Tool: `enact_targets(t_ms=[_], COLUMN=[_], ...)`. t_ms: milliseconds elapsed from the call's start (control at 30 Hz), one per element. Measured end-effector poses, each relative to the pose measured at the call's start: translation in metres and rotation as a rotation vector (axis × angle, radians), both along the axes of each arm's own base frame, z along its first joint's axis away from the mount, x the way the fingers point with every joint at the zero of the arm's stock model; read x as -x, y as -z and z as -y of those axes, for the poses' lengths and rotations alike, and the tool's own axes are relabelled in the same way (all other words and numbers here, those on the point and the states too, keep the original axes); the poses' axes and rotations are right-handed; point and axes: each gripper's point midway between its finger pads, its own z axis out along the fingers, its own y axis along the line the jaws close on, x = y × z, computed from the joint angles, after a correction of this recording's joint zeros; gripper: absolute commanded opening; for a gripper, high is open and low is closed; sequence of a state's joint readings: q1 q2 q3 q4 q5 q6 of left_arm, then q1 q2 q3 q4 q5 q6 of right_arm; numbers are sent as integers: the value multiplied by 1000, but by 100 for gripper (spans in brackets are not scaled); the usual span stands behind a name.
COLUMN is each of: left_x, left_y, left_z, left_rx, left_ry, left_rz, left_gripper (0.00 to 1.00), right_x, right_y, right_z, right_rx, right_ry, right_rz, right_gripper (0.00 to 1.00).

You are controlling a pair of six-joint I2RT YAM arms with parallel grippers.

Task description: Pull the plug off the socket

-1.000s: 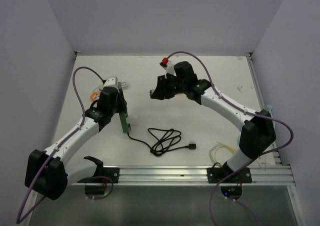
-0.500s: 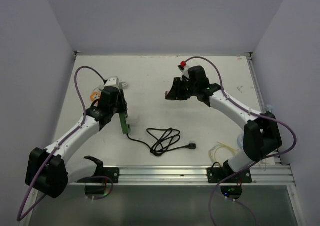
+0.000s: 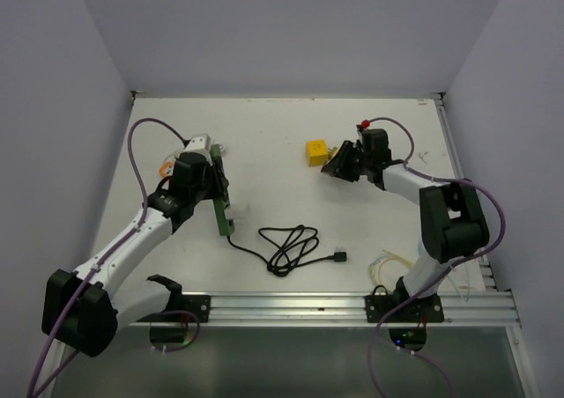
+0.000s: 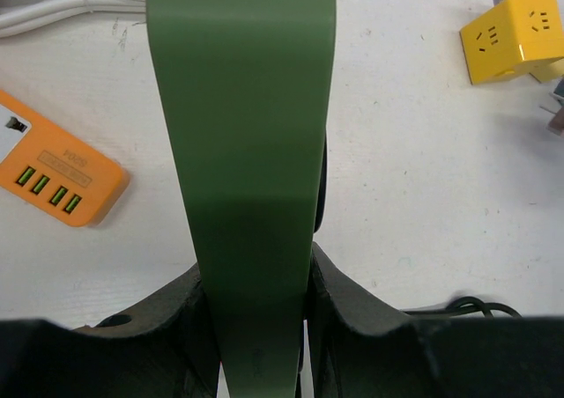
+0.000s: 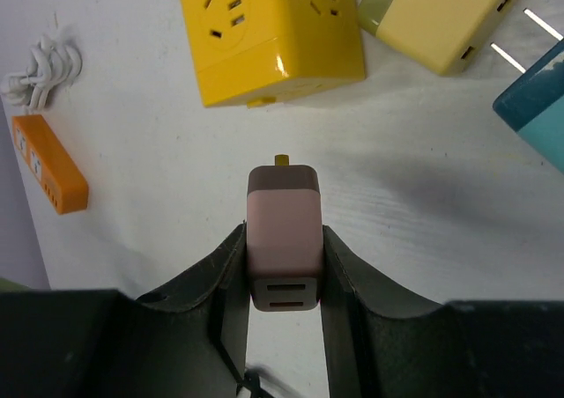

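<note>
My left gripper [image 4: 256, 301] is shut on the green socket strip [image 4: 242, 151], which runs up the middle of the left wrist view. From above, that strip [image 3: 218, 211] lies lengthwise under the left gripper [image 3: 210, 182], and a black cable [image 3: 286, 244] trails from its near end. My right gripper [image 5: 283, 257] is shut on the pink plug [image 5: 283, 231], a small block with two slots on its near face and a prong at its far end. The plug is free of the socket, far to its right, and hangs just short of a yellow cube socket [image 5: 269, 28]. The right gripper [image 3: 339, 165] sits at the back right.
The yellow cube [image 3: 315, 151] stands on the table's far middle. A pale yellow adapter [image 5: 441, 15] and a teal block [image 5: 538, 107] lie to its right. An orange USB strip [image 4: 53, 173] and a white bundled cable [image 4: 70, 2] lie at the left.
The right arm has swung to the right and down with the pink plug, away from the green strip, uncovering the yellow cube. The left arm has barely moved.
</note>
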State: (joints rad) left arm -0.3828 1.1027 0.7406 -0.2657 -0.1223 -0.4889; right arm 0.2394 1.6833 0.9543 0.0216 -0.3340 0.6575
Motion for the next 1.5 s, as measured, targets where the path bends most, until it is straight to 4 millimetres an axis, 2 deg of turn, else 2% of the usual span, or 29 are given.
enact_targets(t_ms=[67,167,233,267,333,367,467,633,800,900,1000,1067,1167,1300,1500], left_x=[1,1,2,2,3,3,3,4,4,5,5,5,5,4,3], left_y=[-2,-4,-4,-3,-3,-3,-3,-3,-3,-3,0,3,6,4,1], left_z=[1,2,3,3,4,4,5,6,7,8,10,11,13,15,19], left_rx=[6,11,13,14,16,17,20,25,27,29,33,34,35,42,62], left_ry=[5,11,15,16,21,23,27,35,38,42,52,57,62,68,79], left_rz=[6,8,6,5,1,0,0,-2,-3,-5,-15,-26,-35,-32,-25], left_gripper=[0,0,0,0,0,0,0,0,0,0,0,0,0,0,0], right_x=[-9,-19,-22,-23,-24,-24,-32,-35,-16,-2,6,15,35,65,102], right_y=[12,29,39,42,46,46,39,34,26,10,-13,-30,-51,-68,-88], right_z=[-1,-4,-5,-5,-4,-3,2,15,30,34,29,15,-22,-75,-135], right_rx=[-13,-27,-35,-37,-45,-48,-60,-27,47,78,110,128,134,100,43], right_ry=[18,32,40,41,46,49,56,73,90,74,33,-29,-166,-351,-543], right_rz=[-20,-49,-64,-69,-76,-77,-52,-38,-45,-25,37,91,170,225,271], right_gripper=[2,9,25,41,55,67,83,93,95,95,95,95,95,96,99])
